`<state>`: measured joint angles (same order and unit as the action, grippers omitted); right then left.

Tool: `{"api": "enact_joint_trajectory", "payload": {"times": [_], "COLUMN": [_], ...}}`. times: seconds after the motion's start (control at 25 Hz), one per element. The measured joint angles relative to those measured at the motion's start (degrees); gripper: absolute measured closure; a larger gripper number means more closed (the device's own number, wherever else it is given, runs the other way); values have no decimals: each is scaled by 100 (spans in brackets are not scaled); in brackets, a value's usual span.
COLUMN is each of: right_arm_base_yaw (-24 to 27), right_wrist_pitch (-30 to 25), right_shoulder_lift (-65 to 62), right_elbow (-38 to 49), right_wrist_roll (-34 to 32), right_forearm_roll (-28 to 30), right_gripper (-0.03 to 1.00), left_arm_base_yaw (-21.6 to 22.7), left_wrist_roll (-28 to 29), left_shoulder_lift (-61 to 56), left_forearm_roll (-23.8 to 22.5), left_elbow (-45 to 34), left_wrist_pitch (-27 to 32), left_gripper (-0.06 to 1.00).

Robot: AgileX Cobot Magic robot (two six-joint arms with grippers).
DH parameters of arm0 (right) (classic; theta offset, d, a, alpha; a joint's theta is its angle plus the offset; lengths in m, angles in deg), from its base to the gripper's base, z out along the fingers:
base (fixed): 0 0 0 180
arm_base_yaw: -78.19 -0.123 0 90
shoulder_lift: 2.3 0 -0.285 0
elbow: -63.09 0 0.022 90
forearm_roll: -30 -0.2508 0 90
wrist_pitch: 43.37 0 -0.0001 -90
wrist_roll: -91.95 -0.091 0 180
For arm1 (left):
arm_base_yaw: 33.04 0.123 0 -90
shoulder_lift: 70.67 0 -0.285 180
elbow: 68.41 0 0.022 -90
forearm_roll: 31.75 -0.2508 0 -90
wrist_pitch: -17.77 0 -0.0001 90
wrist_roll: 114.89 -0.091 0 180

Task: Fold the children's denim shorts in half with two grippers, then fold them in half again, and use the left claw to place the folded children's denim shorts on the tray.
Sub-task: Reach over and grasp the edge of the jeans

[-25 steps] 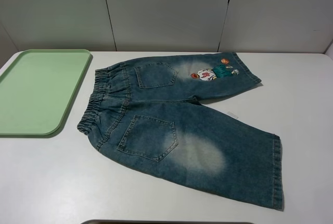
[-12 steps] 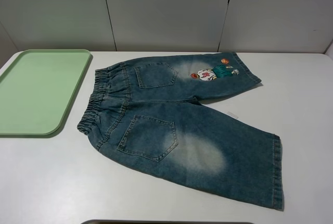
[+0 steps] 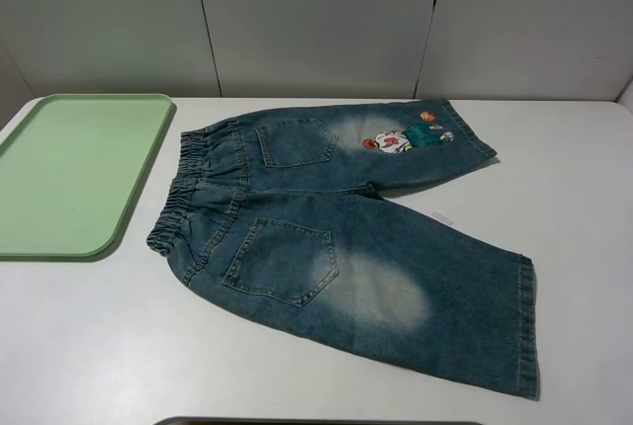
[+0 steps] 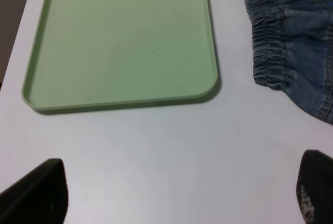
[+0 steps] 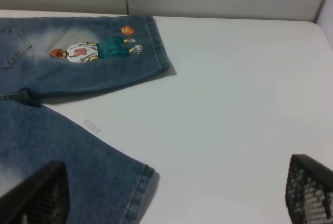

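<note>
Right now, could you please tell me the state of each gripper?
Left gripper: open, holding nothing.
Right gripper: open, holding nothing.

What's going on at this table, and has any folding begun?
Nothing is being handled yet. The shorts lie spread flat and unfolded on the table, beside the tray and not on it. The left hand is open over the table near the tray and the waistband end. The right hand is open near the leg ends. Neither hand touches the shorts.
</note>
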<state>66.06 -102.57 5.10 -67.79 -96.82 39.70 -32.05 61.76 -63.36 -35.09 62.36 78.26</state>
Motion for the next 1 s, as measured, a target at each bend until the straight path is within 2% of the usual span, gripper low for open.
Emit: {"api": "enact_joint_trajectory", "payload": {"times": [0.2,0.28,0.4,0.52,0.68,0.84,0.92,0.96,1.0], "right_arm_base_yaw": [0,0,-299,-670,-1200,-1853,-2227,-2384,-2603], "right_wrist_pitch": [0,-5,-5,-86,-142,-174,-272,-329,-400], "right_shoulder_lift": [0,131,859,1601,2540,3152,3407,3518,3618], "right_elbow": [0,-22,-394,-780,-1106,-1137,-1137,-1137,-1137], "right_wrist_roll": [57,277,974,1495,1678,1695,1701,1706,1712], "right_forearm_roll": [0,-6,-58,-87,109,763,1136,1258,1393], "right_gripper": [34,36,37,37,37,37,37,37,37], "left_arm_base_yaw": [-484,-681,-867,-999,-1304,-1571,-1757,-1757,-1939], "left_wrist_roll": [27,10,-284,-893,-1926,-2828,-3239,-3239,-3571], "left_shoulder_lift": [0,0,76,488,1212,1987,2376,2376,2778], "left_forearm_roll": [54,133,188,373,991,1399,1445,1445,1443], "left_elbow": [6,63,310,661,1073,1367,1412,1412,1424], "left_wrist_pitch": [0,0,34,48,43,37,36,36,36], "left_gripper": [7,8,8,8,8,9,9,9,9]}}
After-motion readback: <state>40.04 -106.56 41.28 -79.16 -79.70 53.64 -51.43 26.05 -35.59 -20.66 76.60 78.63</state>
